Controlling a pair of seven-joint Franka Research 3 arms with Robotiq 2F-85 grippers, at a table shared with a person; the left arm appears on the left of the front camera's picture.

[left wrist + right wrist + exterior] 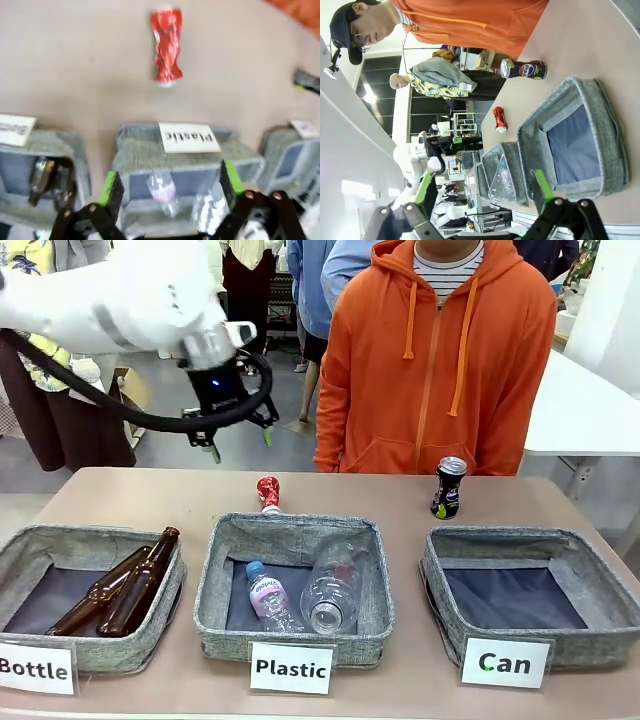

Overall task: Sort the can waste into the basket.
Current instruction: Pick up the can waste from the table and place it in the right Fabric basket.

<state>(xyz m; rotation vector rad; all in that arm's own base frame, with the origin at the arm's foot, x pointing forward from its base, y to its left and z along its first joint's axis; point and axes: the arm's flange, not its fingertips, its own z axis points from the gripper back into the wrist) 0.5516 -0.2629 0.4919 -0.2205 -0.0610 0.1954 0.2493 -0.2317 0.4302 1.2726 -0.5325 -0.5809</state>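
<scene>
Front view: my left claw hangs wide open and empty over the far side of the table. The crushed red can is just behind the Plastic basket. The black can stands upright behind the Can basket.

Left wrist view: I see the left claw spread with nothing between its fingers, and the crushed red can lying beyond the Plastic basket.

Right wrist view: my right claw is wide open and holds nothing. The Can basket sits ahead of it, with the black can beyond.
</scene>
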